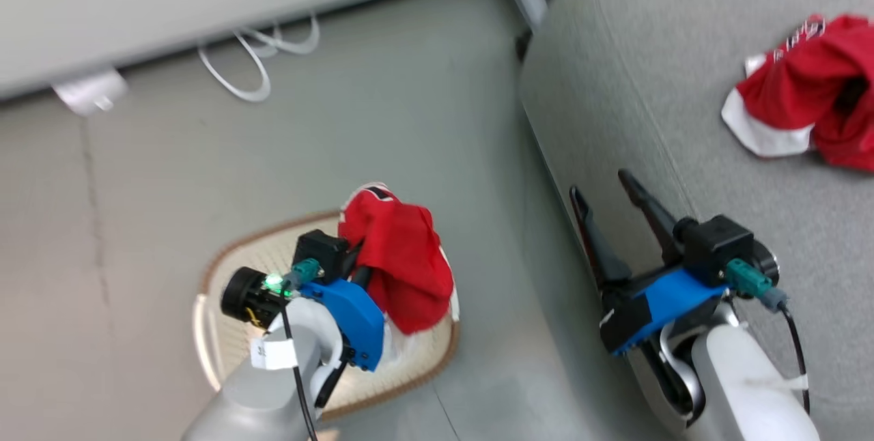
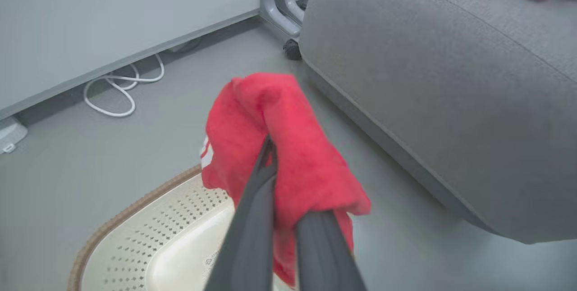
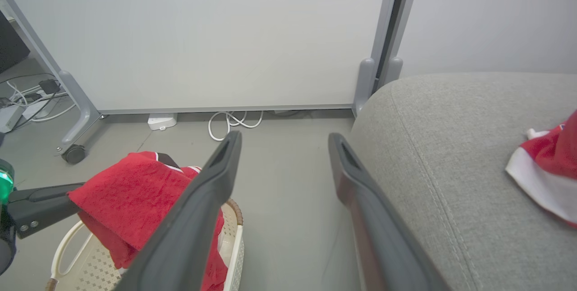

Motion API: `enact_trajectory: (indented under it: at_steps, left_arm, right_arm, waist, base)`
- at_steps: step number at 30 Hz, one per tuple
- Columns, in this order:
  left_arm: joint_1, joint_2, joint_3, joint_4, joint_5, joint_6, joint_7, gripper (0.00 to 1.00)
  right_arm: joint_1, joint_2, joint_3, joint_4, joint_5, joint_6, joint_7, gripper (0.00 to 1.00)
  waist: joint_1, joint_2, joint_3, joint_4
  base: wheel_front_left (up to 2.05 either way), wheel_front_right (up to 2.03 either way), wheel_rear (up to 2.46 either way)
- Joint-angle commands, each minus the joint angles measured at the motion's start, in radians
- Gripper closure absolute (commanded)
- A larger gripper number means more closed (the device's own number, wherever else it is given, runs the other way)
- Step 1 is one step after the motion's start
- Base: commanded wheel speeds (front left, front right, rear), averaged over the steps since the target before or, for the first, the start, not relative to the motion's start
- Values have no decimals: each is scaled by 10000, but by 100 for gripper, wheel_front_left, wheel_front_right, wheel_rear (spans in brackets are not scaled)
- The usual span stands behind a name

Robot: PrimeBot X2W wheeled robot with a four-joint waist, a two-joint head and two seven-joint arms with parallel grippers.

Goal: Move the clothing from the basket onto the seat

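the left gripper (image 2: 269,151) is clamped on a soft red garment with white trim (image 2: 293,156), which hangs over the cream-white perforated plastic basket with brown rim (image 1: 217,260). another red and white garment (image 1: 806,96) lies on the big grey fabric seat (image 1: 683,154). the right gripper (image 1: 601,185), fingers wide apart and empty, is at the seat's edge.

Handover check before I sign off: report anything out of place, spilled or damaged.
Nothing spilled or damaged. The crumpled garment on the seat and the bunched garment hanging from the shut left tool over the basket both fit the job. Only a white cable lies looped loose on the floor.
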Motion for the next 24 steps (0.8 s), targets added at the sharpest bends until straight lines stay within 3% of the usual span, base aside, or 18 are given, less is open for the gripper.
enact_trajectory:
  at_steps: [1,12,24]
  left_arm:
    - [174,-94,-75,-177,-38,-29,-62,100]
    - [265,-304,-322,-1584,-101,-71,-59,100]
    - [-705,-323,-1316,-2465,-961,-73,-28,100]
  right_arm:
    - [306,-87,44,-78,22,1,122,0]
    - [1634,-81,347,-567,296,3,870,0]
    - [1974,57,763,-780,460,3,1122,0]
  waist:
    - [3,-1,-1802,1029]
    - [3,-1,-3531,1787]
    - [3,-1,-4149,2092]
  base:
    - [0,0,0]
    - [0,0,0]
    - [0,0,0]
